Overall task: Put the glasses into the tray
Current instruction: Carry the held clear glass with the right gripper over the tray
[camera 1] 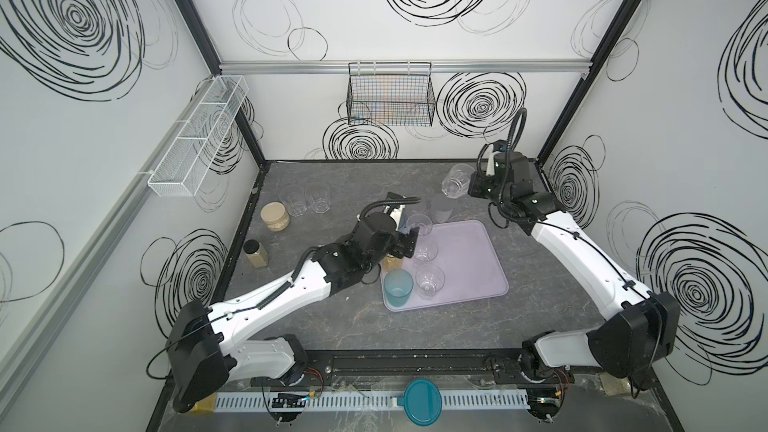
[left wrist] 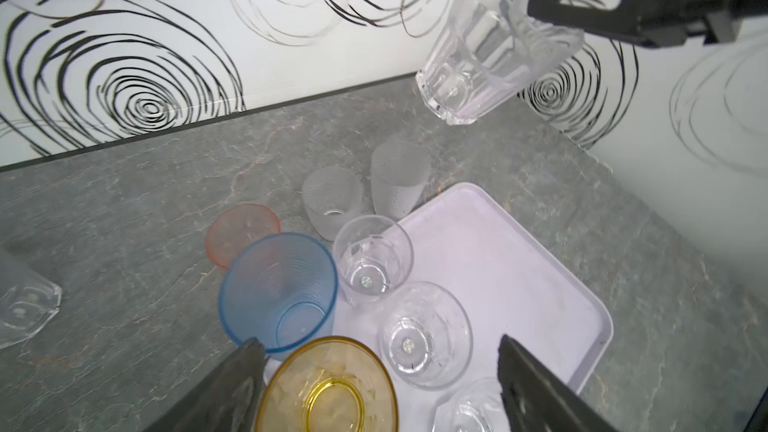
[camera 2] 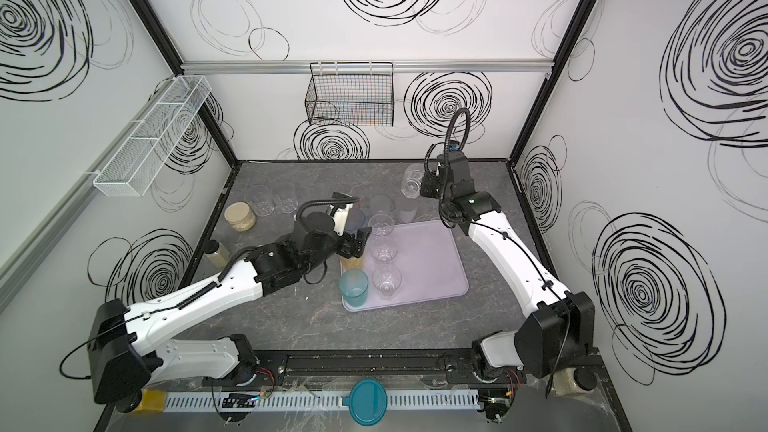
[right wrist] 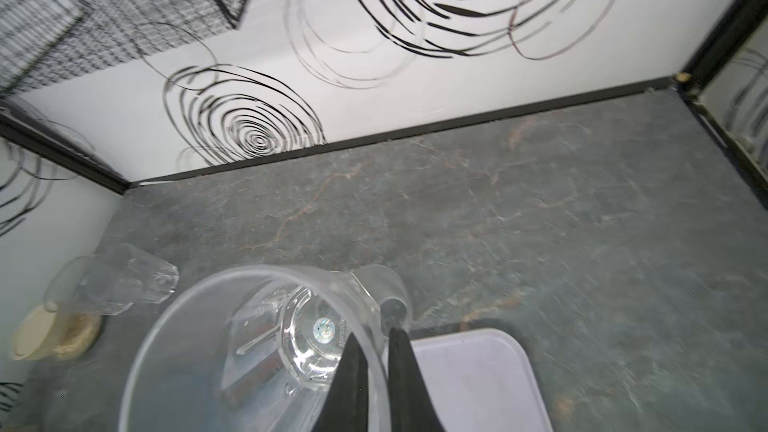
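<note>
Your right gripper (right wrist: pixel 375 332) is clamped on the thin rim of a clear faceted tumbler (camera 1: pixel 455 180). The tumbler hangs tilted in the air over the grey marbled table (camera 1: pixel 415 326), beyond the far edge of the tray (camera 1: pixel 469 259). This flat lilac tray with rounded corners carries three clear round glasses (camera 1: pixel 426 251) in a row, a teal glass (camera 1: pixel 398 288) and an amber glass (left wrist: pixel 328 388). Your left gripper (left wrist: pixel 380 342) has its jaws wide apart above the amber glass. Two frosted glasses (left wrist: pixel 399 176) stand just beside the tray.
</note>
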You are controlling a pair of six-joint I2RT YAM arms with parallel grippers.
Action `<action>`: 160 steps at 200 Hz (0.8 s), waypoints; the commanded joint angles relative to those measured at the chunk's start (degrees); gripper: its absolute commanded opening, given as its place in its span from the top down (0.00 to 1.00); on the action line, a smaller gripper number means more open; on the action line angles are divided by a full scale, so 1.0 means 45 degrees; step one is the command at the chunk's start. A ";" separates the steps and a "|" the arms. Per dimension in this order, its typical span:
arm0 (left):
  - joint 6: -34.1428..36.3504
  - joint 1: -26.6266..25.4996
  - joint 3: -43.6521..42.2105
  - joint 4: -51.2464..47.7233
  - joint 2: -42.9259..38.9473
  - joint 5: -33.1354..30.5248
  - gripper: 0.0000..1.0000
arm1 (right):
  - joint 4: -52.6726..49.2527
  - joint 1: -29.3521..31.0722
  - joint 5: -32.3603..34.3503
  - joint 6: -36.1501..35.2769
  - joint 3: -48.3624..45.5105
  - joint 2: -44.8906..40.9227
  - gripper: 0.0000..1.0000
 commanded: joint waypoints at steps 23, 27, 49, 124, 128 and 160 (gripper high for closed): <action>0.0733 -0.1117 0.0235 0.0836 0.0700 0.0010 0.08 | -0.0528 -0.0060 0.0291 0.0070 -0.2251 -0.1001 0.90; 0.0651 -0.1122 0.0149 0.0902 0.0759 0.0114 0.08 | -0.0511 -0.0055 0.0291 0.0098 -0.2489 -0.1043 0.90; 0.0309 -0.1123 -0.0143 0.1000 0.1110 0.0608 0.08 | -0.0351 -0.0050 0.0228 0.0260 -0.3354 -0.1095 0.90; 0.0153 -0.0187 -0.0592 0.0968 0.0583 0.0808 0.07 | 0.0224 0.0357 0.0771 0.0310 -0.3301 0.1053 0.91; 0.0118 -0.0099 -0.0643 0.0981 0.0477 0.0808 0.07 | 0.0146 0.0365 0.0780 0.0305 -0.3150 0.1243 0.91; -0.0163 0.0491 -0.1117 0.0992 -0.0008 0.0905 0.06 | -0.0531 0.0418 0.0672 0.0461 -0.1859 0.2969 0.91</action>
